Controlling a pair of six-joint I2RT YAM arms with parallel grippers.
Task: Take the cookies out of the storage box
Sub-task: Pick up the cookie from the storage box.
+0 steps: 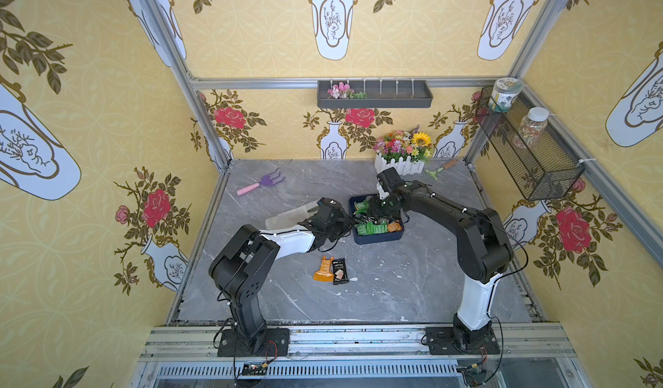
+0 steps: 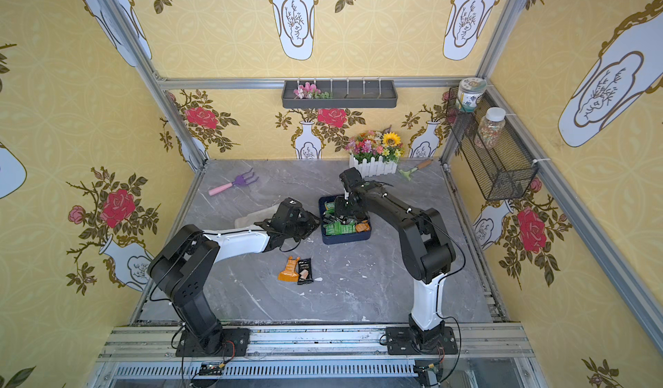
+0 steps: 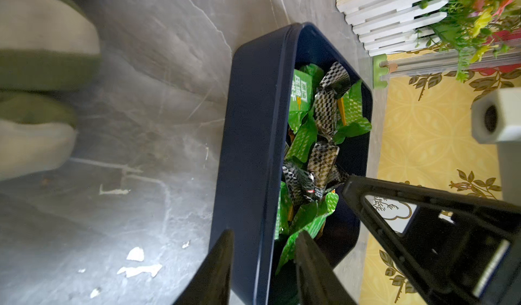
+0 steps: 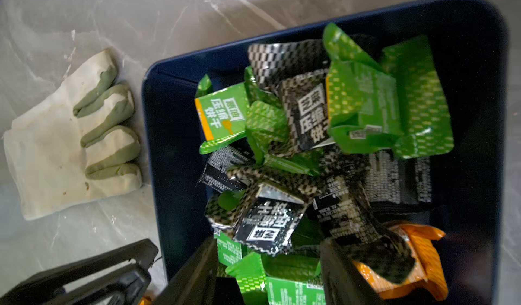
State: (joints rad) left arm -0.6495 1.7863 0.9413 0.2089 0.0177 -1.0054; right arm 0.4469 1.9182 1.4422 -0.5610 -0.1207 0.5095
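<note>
Right-wrist view: right gripper (image 4: 269,241) is pictured down inside the box (image 4: 169,162), jaws spread wide over heaped packets (image 4: 282,154). Nothing is clamped yet, though a crumpled black wrapper (image 4: 380,247) is pressed against one finger. Box is set mid-table (image 1: 394,278), w/ a glove (image 4: 56,154) laid just beside it. In the left-wrist view, left gripper (image 3: 265,234) is shown astride the box wall on its own side, one finger outside, one inside, jaws part-closed. Whether the wall is actually pinched cannot be told.

Risks, as judged: w/ jaws that wide, two or more packets could be taken at once. Slick foil could also be squeezed out and dropped back. If the wall is not held firm, box could be dragged or tipped during a lift. Both grippers are placed close together at the box, so a knock between them is poss.

Count: 1 box. 2 packets are already out on the table, 1 orange packet (image 1: 324,269) and 1 black packet (image 1: 340,271), laid touching, toward the table's front edge. 1 boxed orange packet (image 4: 425,255) is made out. Green and black ones in the box are too heaped to be counted exactly, approx a dozen at least by estimate. 1 glove; 2 grippers.
</note>
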